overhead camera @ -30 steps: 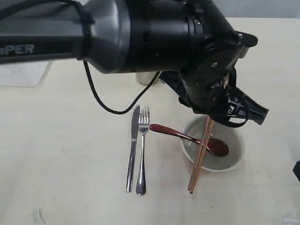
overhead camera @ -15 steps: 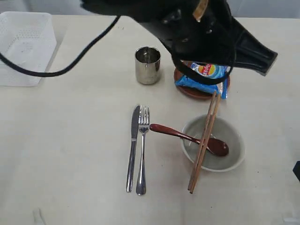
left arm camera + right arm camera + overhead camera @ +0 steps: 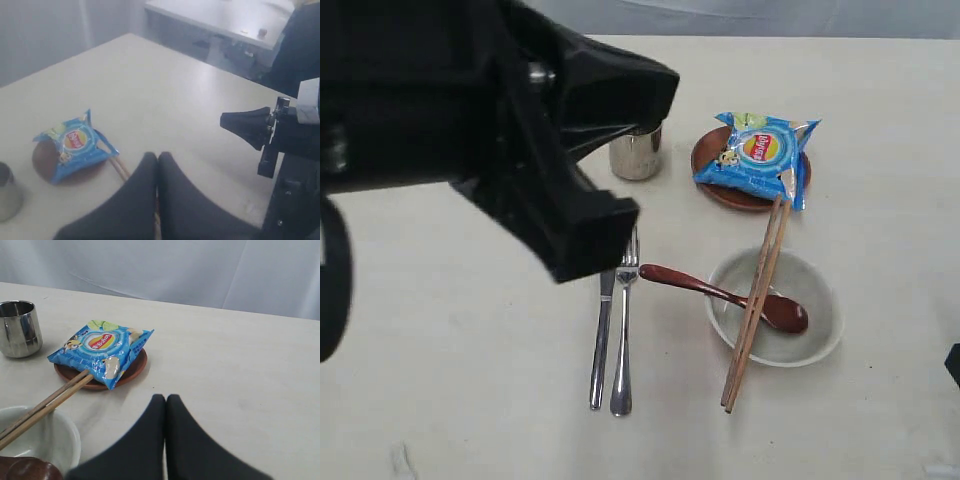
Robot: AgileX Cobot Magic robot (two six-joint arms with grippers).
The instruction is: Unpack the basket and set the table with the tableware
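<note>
Brown chopsticks (image 3: 754, 302) lie slanted across the cream bowl (image 3: 820, 335), free of both grippers. A reddish wooden spoon (image 3: 695, 284) rests with its head in the bowl. The steel knife (image 3: 600, 345) and fork (image 3: 621, 345) lie side by side left of it on the table (image 3: 440, 380). My left arm (image 3: 490, 130) partly covers the steel cup (image 3: 642, 158). My left gripper (image 3: 158, 156) hangs shut and empty high above the table, left of the chopsticks (image 3: 118, 168). My right gripper (image 3: 166, 397) is shut and empty over bare table near the bowl (image 3: 62, 436). The basket is hidden.
A blue chip bag (image 3: 757, 152) lies on the small brown plate (image 3: 735, 198) behind the bowl. The left arm, close to the exterior camera, blocks the table's upper left. The right arm's black body (image 3: 285, 140) stands at the table's edge in the left wrist view.
My left gripper let go of the chopsticks, shut, and pulled away to the left and up. The chopsticks stay across the bowl. The right arm has not moved.
</note>
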